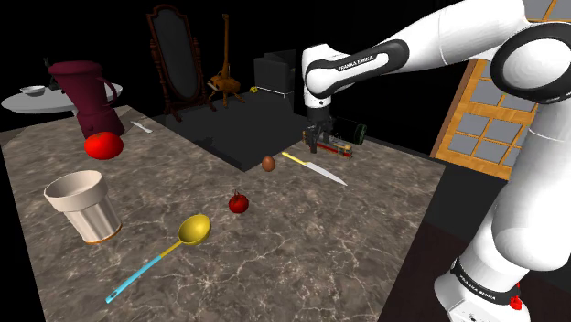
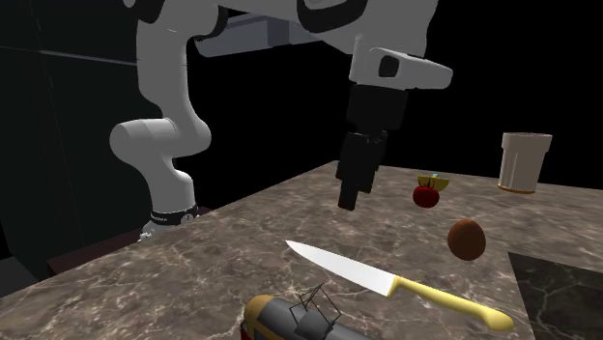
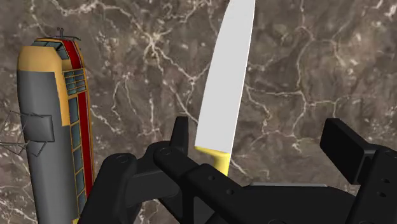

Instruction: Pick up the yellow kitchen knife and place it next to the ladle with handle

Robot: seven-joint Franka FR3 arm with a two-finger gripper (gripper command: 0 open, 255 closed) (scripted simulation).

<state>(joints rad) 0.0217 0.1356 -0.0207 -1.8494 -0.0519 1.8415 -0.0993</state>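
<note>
Dim, even light falls across the marble counter (image 1: 302, 247). The white arm (image 1: 535, 206) and knife blade (image 3: 226, 76) gleam brightest against black surroundings.

Kitchen knife (image 3: 226, 76) with a pale white blade and a yellow handle. Brown-grey marble counter (image 1: 302, 247) veined in white. Ladle (image 1: 194, 230) with a yellow bowl and a cyan handle. Model train car (image 3: 60, 114) in grey, orange and red. All-black gripper (image 2: 349, 201).

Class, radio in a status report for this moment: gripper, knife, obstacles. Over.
Gripper open, poised over yellow-handled knife, no contact. Knife flat on marble counter, ungrasped. Toy train close beside blade; small red fruit between knife and ladle.
</note>
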